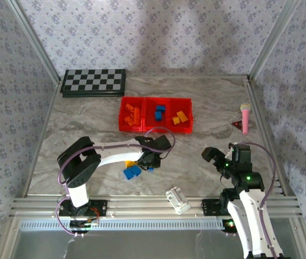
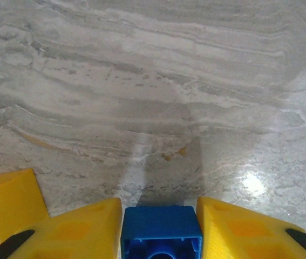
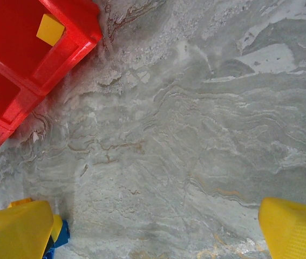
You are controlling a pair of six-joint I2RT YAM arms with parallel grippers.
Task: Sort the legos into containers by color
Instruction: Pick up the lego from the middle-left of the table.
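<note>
Under the left arm: seen from above, the left gripper (image 1: 151,159) covers what it is closing on, leaving only a sliver of blue at its near edge.
Blue brick: in the left wrist view the blue brick (image 2: 161,233) is cut off by the bottom edge. Only its top and part of its hollow show.
Left gripper state: it is closing on the blue brick, with the yellow fingers (image 2: 82,232) on both sides of it, low over the bare table (image 2: 153,97) just in front of the containers. Whether the brick is lifted cannot be told.
Yellow shape: a yellow shape (image 2: 7,199) is cropped at the left edge of that view; it may be a brick or part of the gripper.
Right gripper state: the right gripper (image 3: 153,208) is released, its fingers spread wide over bare marble with nothing between them.
Blue scrap: a blue scrap (image 3: 62,237) shows beside the right gripper's left finger, too cut off to identify.
Containers: the three red containers (image 1: 128,128) sit joined in a row at mid-table, beyond the left gripper.
Left bin: orange bricks (image 1: 131,116).
Middle bin: blue bricks (image 1: 158,112).
Right bin: yellow bricks (image 1: 180,117); the right wrist view shows its corner with one yellow piece inside.
Loose legos: two loose blue bricks (image 1: 132,171) lie near the left gripper, and a yellow-orange piece (image 1: 130,163) is partly hidden by the arm.
Other items: a white ribbed cylinder (image 1: 177,199) lies at the near edge, a pink microphone toy (image 1: 245,116) at the right and a checkerboard (image 1: 93,82) at the far left.
</note>
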